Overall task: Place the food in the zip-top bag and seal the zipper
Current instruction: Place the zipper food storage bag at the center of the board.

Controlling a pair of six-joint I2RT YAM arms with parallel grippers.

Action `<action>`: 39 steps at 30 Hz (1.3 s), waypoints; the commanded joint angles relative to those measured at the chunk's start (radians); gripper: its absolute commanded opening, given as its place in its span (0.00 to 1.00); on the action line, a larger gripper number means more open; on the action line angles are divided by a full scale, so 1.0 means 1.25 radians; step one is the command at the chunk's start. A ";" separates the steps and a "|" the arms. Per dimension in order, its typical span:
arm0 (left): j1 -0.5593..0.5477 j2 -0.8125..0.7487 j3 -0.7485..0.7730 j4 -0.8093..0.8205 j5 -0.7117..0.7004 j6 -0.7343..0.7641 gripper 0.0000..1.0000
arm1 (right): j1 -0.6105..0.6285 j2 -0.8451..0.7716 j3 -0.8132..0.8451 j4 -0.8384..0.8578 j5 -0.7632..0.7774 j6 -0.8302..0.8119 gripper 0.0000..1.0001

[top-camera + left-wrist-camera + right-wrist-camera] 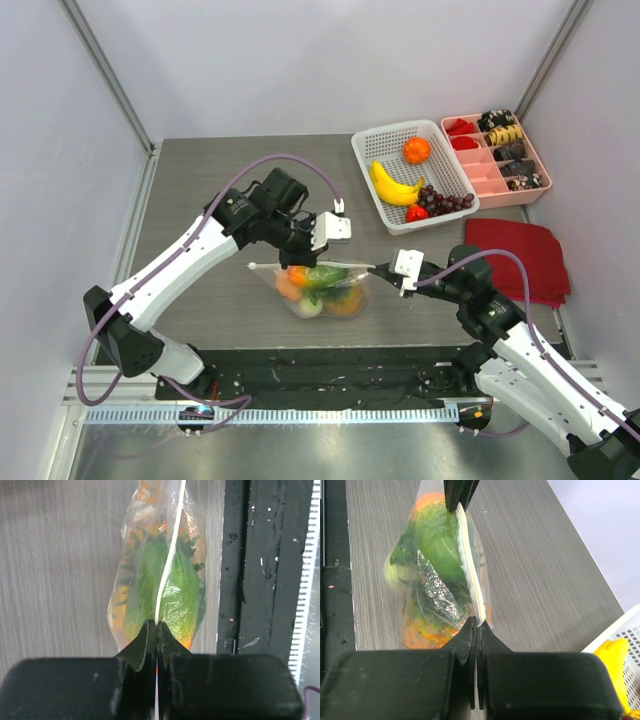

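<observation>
our left gripper (288, 262) is pinched fully closed on the zipper (330, 265) of the zip-top bag (345, 300), near the strip's middle, in the middle of the top view. in the left wrist view its 2 jaws meet with the whitish strip clamped between them, and the strip runs up the frame away from the tips. our right gripper (382, 268) is likewise pressed together on the same zipper, at its right end. in the right wrist view the strip starts at its tips and runs up to the left gripper's dark fingers (460, 492) at the top edge. the bag hangs between the 2 grippers, its bottom at or just above the grey table (200, 200); we cannot tell which. the food (318, 282) is inside the bag: green, orange and pale pieces. we cannot tell whether the zipper is sealed along its whole length.
</observation>
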 commanded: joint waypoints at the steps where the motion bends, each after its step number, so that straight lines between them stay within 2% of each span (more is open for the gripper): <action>1: 0.002 -0.002 0.038 -0.060 -0.008 -0.038 0.00 | -0.001 -0.005 0.029 0.020 -0.008 -0.015 0.01; 5: 0.043 0.014 0.081 -0.108 0.031 -0.045 0.00 | -0.003 -0.002 0.039 -0.012 -0.022 -0.003 0.03; 7: 0.065 0.018 0.101 -0.116 0.045 -0.050 0.00 | -0.003 -0.002 0.039 -0.011 -0.018 0.004 0.12; 8: 0.070 0.021 0.107 -0.118 0.056 -0.053 0.00 | -0.003 -0.001 0.040 -0.011 -0.014 0.007 0.22; 9: 0.076 0.023 0.110 -0.116 0.055 -0.058 0.00 | -0.003 -0.001 0.043 -0.012 -0.008 0.012 0.42; 11: 0.079 0.025 0.110 -0.103 0.044 -0.062 0.00 | -0.003 0.004 0.049 -0.019 -0.005 0.015 0.62; 12: 0.082 0.027 0.112 -0.102 0.037 -0.057 0.00 | -0.003 0.005 0.051 -0.025 0.003 0.019 0.77; 14: 0.086 0.032 0.113 -0.069 0.006 -0.056 0.00 | -0.003 0.011 0.057 -0.027 0.020 0.042 0.88; 15: 0.095 0.038 0.119 -0.056 -0.027 -0.041 0.00 | -0.003 0.013 0.059 -0.027 0.035 0.047 0.99; 20: 0.175 0.105 0.198 -0.007 -0.075 0.036 0.00 | -0.003 0.018 0.072 -0.030 0.075 0.080 1.00; 24: 0.216 0.189 0.338 -0.020 -0.081 0.120 0.00 | -0.003 0.005 0.071 -0.029 0.111 0.102 1.00; 30: 0.224 0.280 0.425 0.017 -0.112 0.158 0.00 | -0.003 -0.013 0.063 -0.031 0.160 0.127 1.00; 34: 0.216 0.269 0.340 0.015 -0.045 0.096 0.00 | -0.003 -0.038 0.063 -0.047 0.195 0.149 1.00; 38: 0.181 0.215 0.096 0.105 0.016 -0.018 0.00 | -0.003 -0.073 0.049 -0.080 0.227 0.158 1.00; 39: 0.176 0.196 0.059 0.131 0.026 -0.081 0.00 | -0.004 -0.079 0.049 -0.088 0.236 0.161 1.00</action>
